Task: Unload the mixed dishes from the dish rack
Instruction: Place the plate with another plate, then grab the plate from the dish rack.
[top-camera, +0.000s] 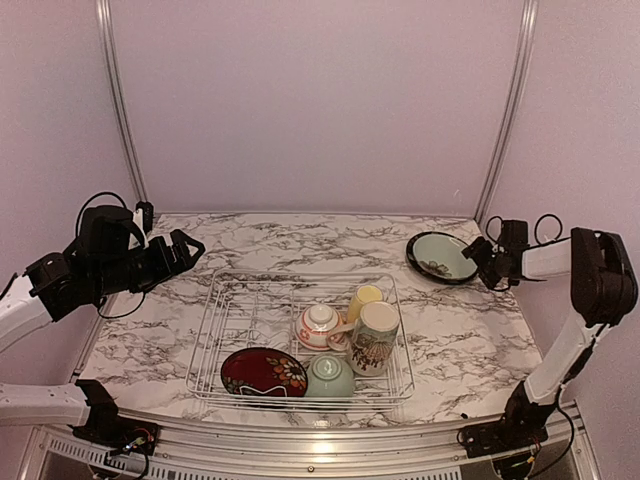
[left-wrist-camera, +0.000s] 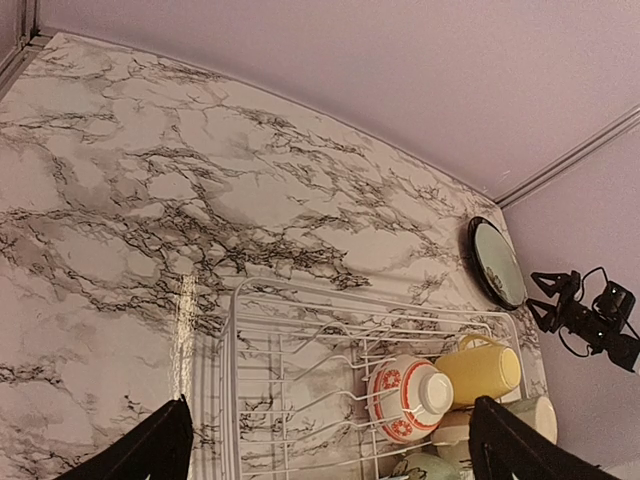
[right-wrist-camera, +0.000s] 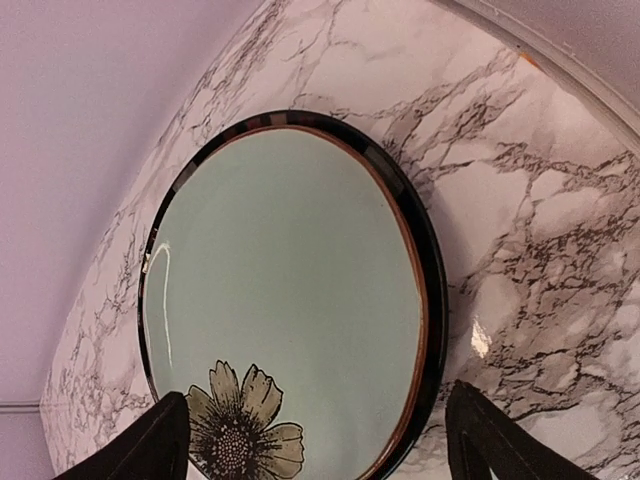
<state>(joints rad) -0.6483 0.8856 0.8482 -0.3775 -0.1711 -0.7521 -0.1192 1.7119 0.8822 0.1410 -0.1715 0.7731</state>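
The wire dish rack (top-camera: 240, 330) sits at the table's front middle. It holds a dark red floral plate (top-camera: 263, 372), a pale green bowl (top-camera: 329, 377), a white-and-red bowl (top-camera: 320, 325) upside down, a small yellow cup (top-camera: 364, 298) and a tall cream patterned mug (top-camera: 375, 338). The black-rimmed teal plate (top-camera: 442, 257) lies flat on the table at the back right. My right gripper (top-camera: 478, 256) is open just beside its right rim, fingers (right-wrist-camera: 160, 445) spread over it, empty. My left gripper (top-camera: 186, 246) is open and empty, above the table left of the rack (left-wrist-camera: 300, 330).
The marble table (top-camera: 300, 240) ends at the pale back wall with metal posts (top-camera: 118, 100) at both corners. The right arm's base (top-camera: 520, 420) stands at the front right.
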